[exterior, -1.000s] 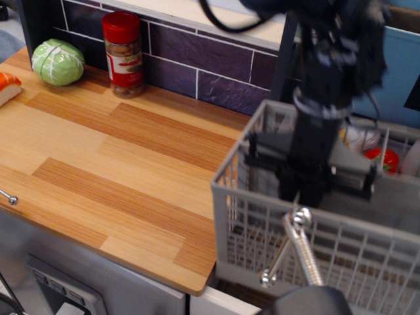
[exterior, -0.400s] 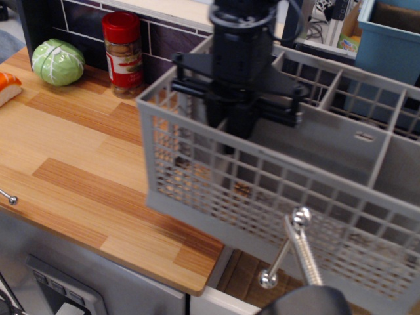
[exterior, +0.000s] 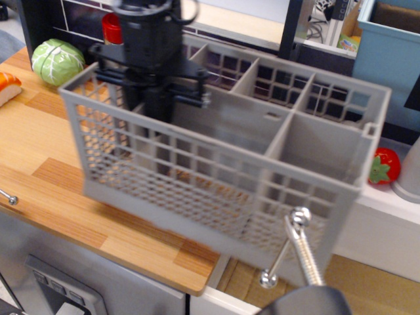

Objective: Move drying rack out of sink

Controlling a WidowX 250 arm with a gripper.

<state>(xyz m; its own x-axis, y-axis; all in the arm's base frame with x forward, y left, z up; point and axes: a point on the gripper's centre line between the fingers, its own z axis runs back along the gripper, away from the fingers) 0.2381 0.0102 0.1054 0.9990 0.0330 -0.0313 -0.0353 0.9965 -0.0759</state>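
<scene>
Drying rack [exterior: 223, 167]: held aloft by gripper [exterior: 155, 98] clamped on its left-end wall, mostly clear of sink [exterior: 367, 272]; lowering onto countertop [exterior: 59, 157] judged next.

A single view covers the scene, so nothing is shared with a second camera. It sits high at the front of the kitchen unit and looks down and slightly forward at an angle, across the wooden worktop [exterior: 79, 157] toward the dark tiled back wall [exterior: 79, 16]. It stands close: the grey drying rack [exterior: 223, 164] fills most of the width, and the arm's pincer [exterior: 154, 92] is cut off at the top edge. The chrome faucet [exterior: 295, 252] rises blurred from the bottom edge, nearest the lens. The sink [exterior: 367, 282] shows only at the lower right, the cabinet front [exterior: 72, 289] at the lower left.
</scene>
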